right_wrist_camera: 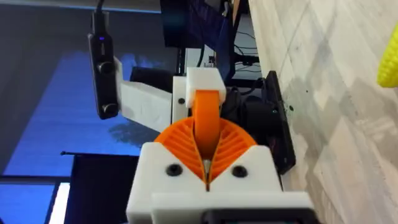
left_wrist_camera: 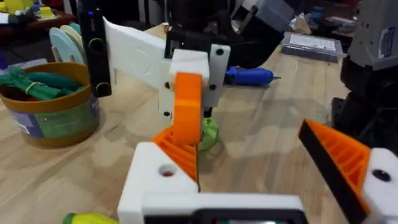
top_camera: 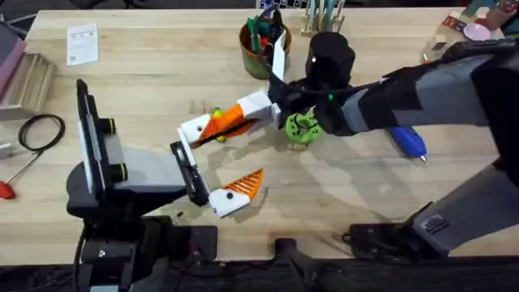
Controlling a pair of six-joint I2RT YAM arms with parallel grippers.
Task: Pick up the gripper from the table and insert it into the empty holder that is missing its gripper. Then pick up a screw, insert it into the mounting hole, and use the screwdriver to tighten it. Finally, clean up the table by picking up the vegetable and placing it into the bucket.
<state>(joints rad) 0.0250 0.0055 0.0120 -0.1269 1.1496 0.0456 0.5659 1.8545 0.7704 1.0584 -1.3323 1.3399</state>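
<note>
My right gripper [top_camera: 266, 107] [right_wrist_camera: 207, 158] reaches across the table and is shut on the orange ribbed gripper [top_camera: 229, 120] [left_wrist_camera: 187, 109] [right_wrist_camera: 207, 115]. It holds that piece against the white holder [top_camera: 195, 130] [left_wrist_camera: 158, 180] [right_wrist_camera: 202, 84], which is one finger of my left arm. My left gripper [top_camera: 212, 162] [left_wrist_camera: 242, 140] is open, and its other finger carries an orange pad [top_camera: 246, 185]. The blue screwdriver [top_camera: 408, 142] [left_wrist_camera: 249, 76] lies on the table under the right arm. The yellow vegetable [top_camera: 216, 113] [left_wrist_camera: 90, 219] [right_wrist_camera: 388, 59] lies beside the holder. At the back stands the olive-brown bucket [top_camera: 263, 45] [left_wrist_camera: 50, 106]. I cannot make out a screw.
A flat green holed disc [top_camera: 302, 128] [left_wrist_camera: 208, 134] lies just right of the joined fingers. Green toy vegetables fill the bucket. A black cable loop [top_camera: 40, 130], a red-handled tool [top_camera: 6, 188] and a paper card [top_camera: 81, 42] lie at the left.
</note>
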